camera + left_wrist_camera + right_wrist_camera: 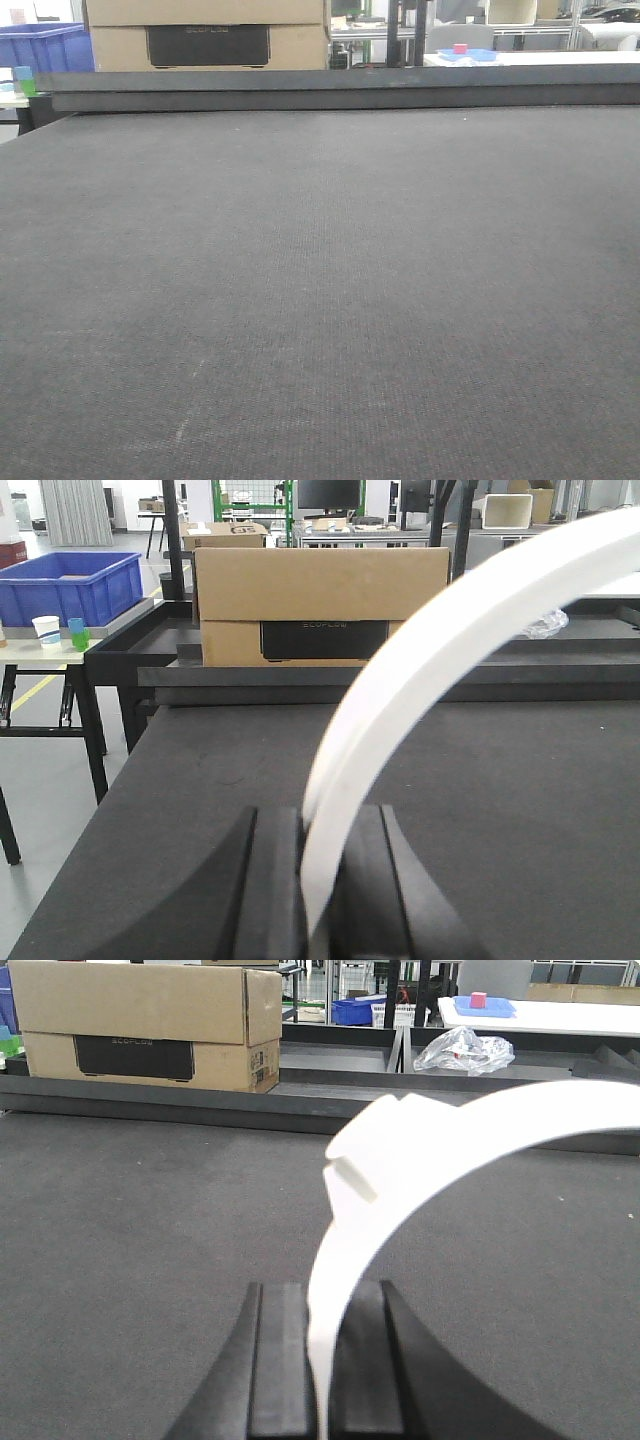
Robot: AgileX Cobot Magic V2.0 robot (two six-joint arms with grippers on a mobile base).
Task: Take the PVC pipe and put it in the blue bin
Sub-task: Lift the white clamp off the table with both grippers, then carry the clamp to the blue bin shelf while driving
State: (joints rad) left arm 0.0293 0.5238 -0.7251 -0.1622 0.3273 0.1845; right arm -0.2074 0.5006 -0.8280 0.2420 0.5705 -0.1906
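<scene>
Though cut off at frame edge, PVC pipe (440,645) clamped in left hand (320,825) | right hand (318,1300) seemingly grips second pipe (480,1125)

white pipe (430,645), grey table (320,300), blue bin (90,595)

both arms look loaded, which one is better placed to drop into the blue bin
Left, probably. The left gripper and right gripper each clamp a PVC pipe, but the left wrist view shows the blue bin just off the table; the right wrist view shows blue bins only far back.
</scene>
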